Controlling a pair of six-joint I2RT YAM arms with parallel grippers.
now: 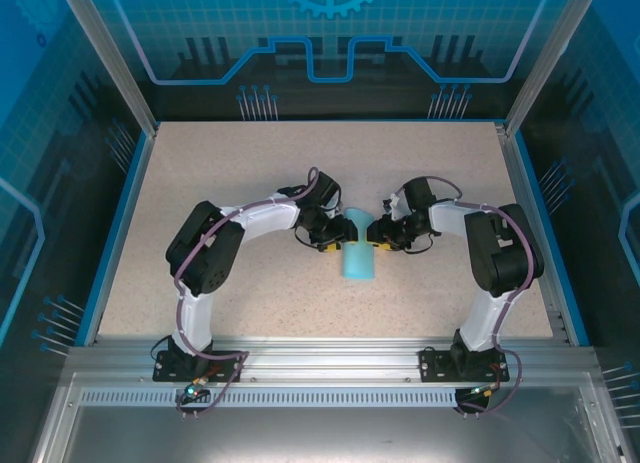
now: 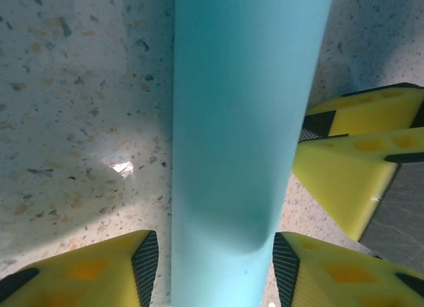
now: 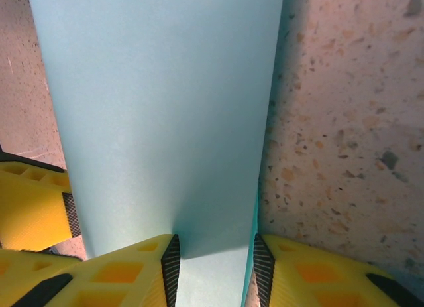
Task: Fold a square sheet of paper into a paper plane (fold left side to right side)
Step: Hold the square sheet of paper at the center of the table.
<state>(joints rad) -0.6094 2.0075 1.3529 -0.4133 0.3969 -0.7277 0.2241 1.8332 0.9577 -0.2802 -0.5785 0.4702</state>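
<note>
Biggest first: 1 table (image 1: 200,183), speckled beige, w/ 2 arms, the left arm (image 1: 205,248) and right arm (image 1: 505,248), both bent in toward the sheet. Then 1 square sheet of paper (image 1: 357,253), light blue, lying mid-table. It looks narrow and rolled over on itself, not flat, so I'd say the left-to-right fold is under way: the paper is bent across but the crease isn't pressed yet. No finished plane anywhere, count 0. Next, 2 grippers. The left gripper (image 2: 215,270) sits at the sheet's left edge, jaws spread to either side of the curved paper. One pad is just beside it, the other is about touching where it dimples. The right gripper (image 3: 213,267) is at the sheet's right edge, paper running between its pads. Can't tell if it's actually clamped or just straddling. Smallest: 4 yellow fingers (image 2: 86,274), 2 per gripper. Next move prob. needs the edges lined up, then the bend pushed flat w/o the sheet sliding.
</note>
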